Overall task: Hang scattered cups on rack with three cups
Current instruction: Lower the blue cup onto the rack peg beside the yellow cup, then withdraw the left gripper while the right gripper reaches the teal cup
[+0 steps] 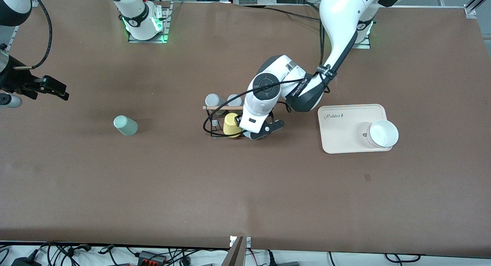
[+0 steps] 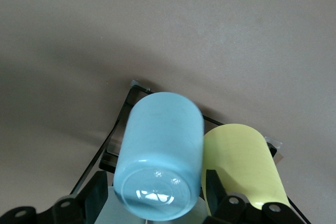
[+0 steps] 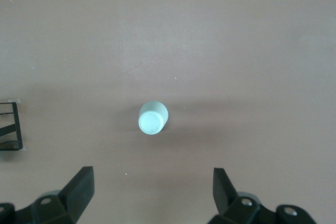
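Two arms over a brown tabletop (image 1: 245, 189). Left pincer (image 1: 256, 132) is down at the black wire rack (image 1: 213, 122), at the rack's end toward the left arm. Front view hides what it carries under the wrist; only the left wrist view shows the light blue cup (image 2: 160, 156) set between its fingers (image 2: 212, 187), base toward the camera, directly over the rack frame and just beside the yellow cup (image 1: 231, 125). Whether the blue cup sits on a peg I cannot tell.

Two grey cups (image 1: 213, 102) stand on the rack's pegs at 12 o'clock from the yellow one, by the wooden rod (image 1: 221, 107).

Mint green cup (image 1: 125, 125) sits alone on the tabletop, well apart from the rack toward the right arm's end. Right pincer (image 3: 152, 195) hangs above it, fingers spread wide, gripping nothing; the right wrist view looks straight down on the cup's base.

Beige tray (image 1: 341, 139) at 3 o'clock from the rack carries a white cup (image 1: 383, 133).
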Robot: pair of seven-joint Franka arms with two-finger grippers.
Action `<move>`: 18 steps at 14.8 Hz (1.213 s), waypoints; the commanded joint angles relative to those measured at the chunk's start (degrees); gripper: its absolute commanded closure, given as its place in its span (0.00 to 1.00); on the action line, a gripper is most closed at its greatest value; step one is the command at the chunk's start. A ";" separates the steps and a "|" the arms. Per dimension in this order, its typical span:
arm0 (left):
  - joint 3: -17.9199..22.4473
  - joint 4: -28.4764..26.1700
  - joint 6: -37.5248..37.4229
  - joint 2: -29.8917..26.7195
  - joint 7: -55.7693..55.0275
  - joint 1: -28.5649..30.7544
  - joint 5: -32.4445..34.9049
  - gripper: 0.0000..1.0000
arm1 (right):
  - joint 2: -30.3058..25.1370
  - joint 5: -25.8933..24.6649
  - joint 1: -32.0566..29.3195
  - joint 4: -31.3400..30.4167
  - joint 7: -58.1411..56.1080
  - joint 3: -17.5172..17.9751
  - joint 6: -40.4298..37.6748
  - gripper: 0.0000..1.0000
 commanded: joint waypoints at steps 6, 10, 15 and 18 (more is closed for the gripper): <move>0.53 0.66 -4.96 -4.09 -0.88 0.79 1.24 0.17 | 2.83 -0.19 0.28 1.27 -0.54 0.66 1.05 0.00; 1.59 0.74 -7.85 -8.56 -0.53 3.07 1.15 0.17 | 4.15 0.34 0.45 1.27 -0.37 0.66 0.96 0.00; 1.41 0.22 -16.19 -15.77 9.65 13.34 1.24 0.00 | 9.68 -0.01 0.02 1.36 -1.07 0.66 0.79 0.00; 1.50 -0.49 -18.14 -20.43 11.41 19.58 1.41 0.00 | 9.69 -0.28 0.45 1.01 -0.45 0.66 0.96 0.00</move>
